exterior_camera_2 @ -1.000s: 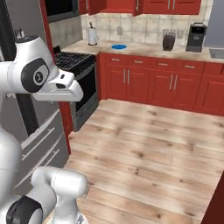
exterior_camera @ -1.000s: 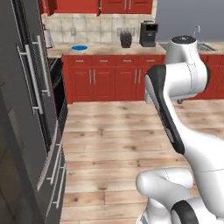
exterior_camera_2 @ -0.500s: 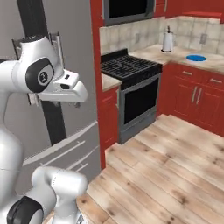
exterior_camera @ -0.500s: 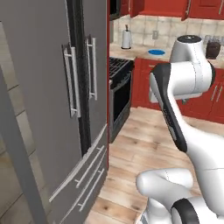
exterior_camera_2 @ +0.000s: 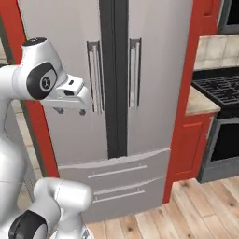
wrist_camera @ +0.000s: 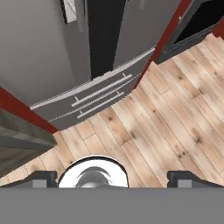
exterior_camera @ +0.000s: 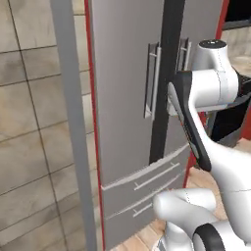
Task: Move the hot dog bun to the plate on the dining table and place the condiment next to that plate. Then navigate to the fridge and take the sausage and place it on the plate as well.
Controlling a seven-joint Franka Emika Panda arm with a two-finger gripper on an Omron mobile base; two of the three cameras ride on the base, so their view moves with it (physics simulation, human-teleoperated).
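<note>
Fridge (exterior_camera: 122, 88) doors closed, arm (exterior_camera: 206, 93) just before it.

The white arm stands raised and folded at the elbow, its gripper (wrist_camera: 112, 178) pointing straight down, fingers (wrist_camera: 43, 178) spread wide and holding nothing.

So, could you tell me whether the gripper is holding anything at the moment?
Nothing is held: the gripper is open and empty, above the wooden floor before the closed fridge.
</note>
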